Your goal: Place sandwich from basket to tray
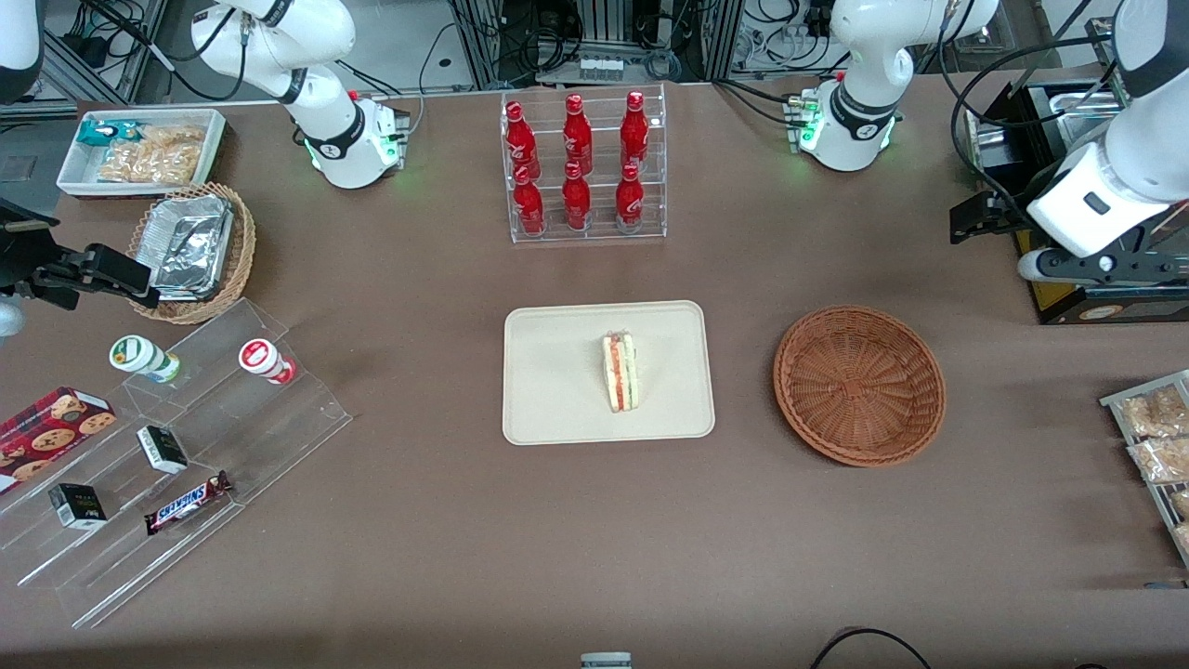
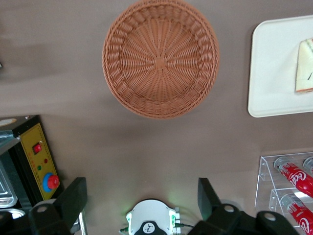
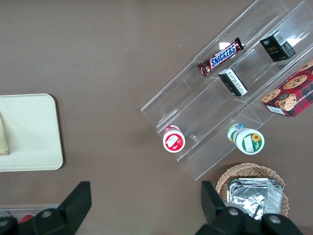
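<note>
The sandwich (image 1: 620,372) lies on the cream tray (image 1: 557,390) at the middle of the table, its red and green filling edge facing up. The wrist view catches one corner of the sandwich (image 2: 304,67) on the tray (image 2: 274,63). The reddish-brown basket (image 1: 859,384) sits beside the tray toward the working arm's end, and nothing lies in the basket (image 2: 160,57). My gripper (image 1: 975,221) hangs high above the table, farther from the front camera than the basket. The gripper (image 2: 142,196) is open with nothing between its fingers.
A clear rack of red bottles (image 1: 583,167) stands farther from the front camera than the tray. A yellow control box (image 2: 36,161) sits near the working arm's end. Snack packets (image 1: 1156,437) lie at that table edge. The arm's base (image 1: 845,121) is near the rack.
</note>
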Robot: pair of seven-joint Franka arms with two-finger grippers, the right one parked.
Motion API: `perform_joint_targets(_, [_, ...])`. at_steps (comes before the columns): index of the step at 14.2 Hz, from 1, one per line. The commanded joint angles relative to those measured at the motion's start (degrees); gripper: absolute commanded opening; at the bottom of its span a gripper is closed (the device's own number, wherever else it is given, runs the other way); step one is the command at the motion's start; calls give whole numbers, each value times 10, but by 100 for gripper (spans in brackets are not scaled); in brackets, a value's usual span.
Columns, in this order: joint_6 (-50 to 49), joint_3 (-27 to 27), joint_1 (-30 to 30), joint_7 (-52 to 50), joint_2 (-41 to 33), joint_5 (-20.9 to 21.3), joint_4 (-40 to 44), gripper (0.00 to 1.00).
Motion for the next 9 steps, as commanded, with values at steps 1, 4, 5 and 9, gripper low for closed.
perform_joint_targets(1, [-8, -5, 8, 11, 1, 6, 27, 100])
perform_joint_targets(4, [-12, 0, 8, 6, 21, 6, 62, 100])
perform_joint_targets(5, [-12, 0, 8, 7, 20, 9, 63, 100])
perform_joint_targets(9, [-12, 0, 8, 4, 18, 28, 64, 100])
